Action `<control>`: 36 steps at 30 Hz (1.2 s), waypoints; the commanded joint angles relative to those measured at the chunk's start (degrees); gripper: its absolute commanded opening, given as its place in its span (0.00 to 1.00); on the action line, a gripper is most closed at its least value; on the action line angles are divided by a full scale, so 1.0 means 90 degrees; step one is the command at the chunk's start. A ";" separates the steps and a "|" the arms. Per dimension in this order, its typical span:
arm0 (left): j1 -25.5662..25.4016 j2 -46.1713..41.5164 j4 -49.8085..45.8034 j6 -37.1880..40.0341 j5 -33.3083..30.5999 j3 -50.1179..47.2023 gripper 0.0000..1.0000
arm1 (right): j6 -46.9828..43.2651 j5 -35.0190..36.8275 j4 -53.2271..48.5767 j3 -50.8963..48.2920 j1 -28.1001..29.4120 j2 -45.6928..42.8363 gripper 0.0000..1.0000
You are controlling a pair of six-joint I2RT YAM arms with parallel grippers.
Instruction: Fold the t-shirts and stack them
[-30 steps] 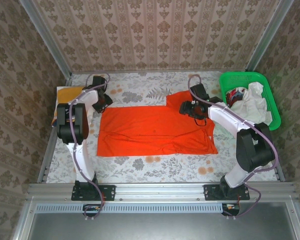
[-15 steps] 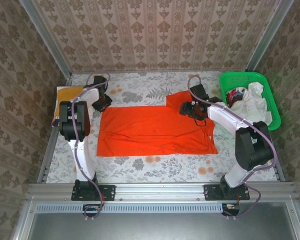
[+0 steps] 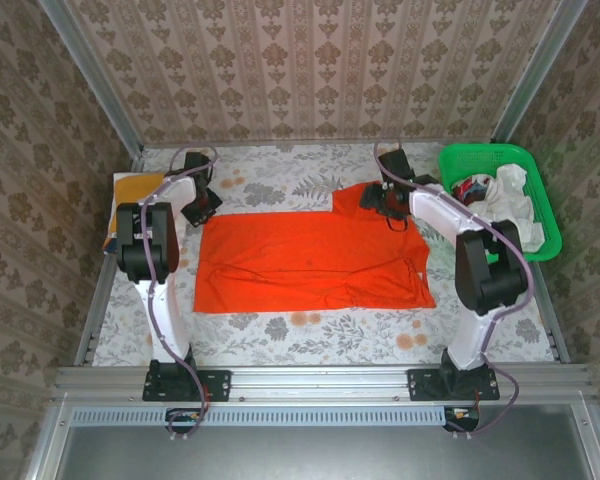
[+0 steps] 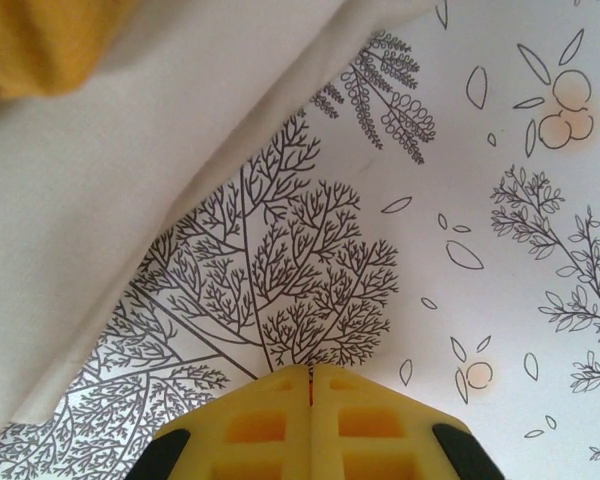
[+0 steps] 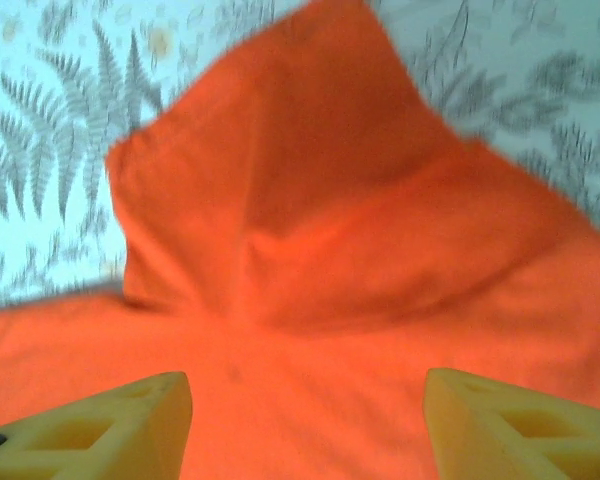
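top view: 1 orange-red tee (image 3: 310, 262) lies flat mid-worktop (image 3: 310, 335), w/ one sleeve sticking out toward 1 o'clock. bare strip of worktop runs along its 6 o'clock hem up to the near rail. another bare strip at 12 o'clock, between the 2 arms' wrists. the 9 o'clock edge of the tee sits near the left arm. the 3 o'clock edge stops well short of the green basket (image 3: 485, 150).

counts: 2 arms, 2 tools, 1 basket at 2 o'clock. 1 mustard tee (image 3: 140, 187) folded at 10 o'clock by the worktop edge. white tees (image 3: 508, 205) heaped in the basket, number can't tell.

left tool (image 3: 205, 203) sits just beside the mustard tee. left wrist cam adds detail: left tool (image 4: 310, 375) has its pads pressed together w/ the orange-red tee's corner between them, over bare printed worktop. white cloth (image 4: 100, 180) edge sits at 10 o'clock of it, w/ the mustard tee (image 4: 30, 40) on top of that cloth.

right tool (image 3: 372, 198) is at the sleeve. right wrist cam: right tool (image 5: 305, 385) has its pads well apart, roughly half open, gripping nothing. the orange-red tee (image 5: 330, 250) sleeve lies ahead at 12 o'clock, blurred.
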 commanded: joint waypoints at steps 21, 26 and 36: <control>-0.0050 -0.0179 0.0321 -0.0033 0.0492 -0.0386 0.00 | -0.1114 -0.0048 -0.1332 0.2827 -0.0674 0.2661 0.31; -0.0089 -0.0160 0.0319 -0.0046 0.0522 -0.0342 0.00 | -0.1079 -0.0147 -0.1276 0.2882 -0.0722 0.2768 0.19; -0.0094 -0.0244 0.0300 -0.0032 0.0520 -0.0338 0.00 | -0.1084 -0.0452 -0.1173 0.2767 -0.0819 0.2425 0.00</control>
